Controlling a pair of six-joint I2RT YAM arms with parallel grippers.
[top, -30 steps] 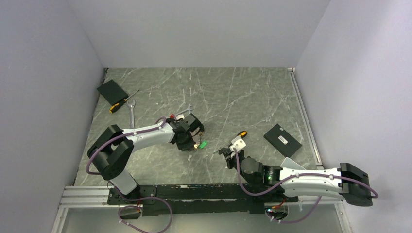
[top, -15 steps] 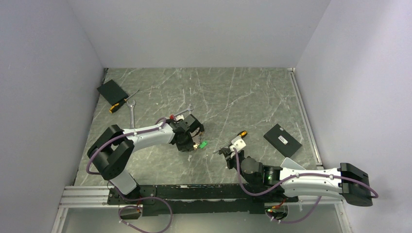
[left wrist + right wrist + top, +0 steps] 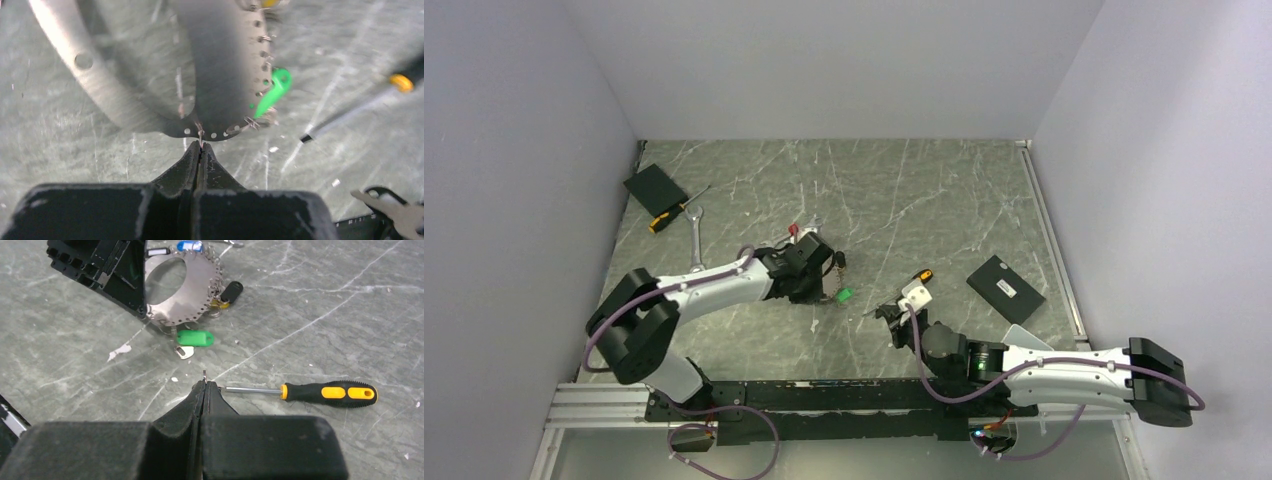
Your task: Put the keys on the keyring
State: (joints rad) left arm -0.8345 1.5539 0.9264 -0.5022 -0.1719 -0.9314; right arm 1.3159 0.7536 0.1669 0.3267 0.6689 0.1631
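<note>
My right gripper (image 3: 204, 384) has its jaws pressed together low over the table (image 3: 310, 315); a tiny silver bit stands at their tips, and I cannot tell what it is. Just beyond lies the screwdriver (image 3: 327, 392), its tip near me. Farther is the green key (image 3: 195, 338), just beside the keyring (image 3: 192, 295). My left gripper (image 3: 200, 148) is closed on a thin wire loop (image 3: 200, 136) at its rim. The black key (image 3: 231, 291) and blue key (image 3: 190, 246) sit at the far rim.

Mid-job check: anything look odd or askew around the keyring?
The keyring looks tipped up on edge, pinched at its rim by the shut left end effector. The green key lies flat below it; whether it is attached is unclear. A screwdriver lies with its tip right at the shut right end effector.
</note>
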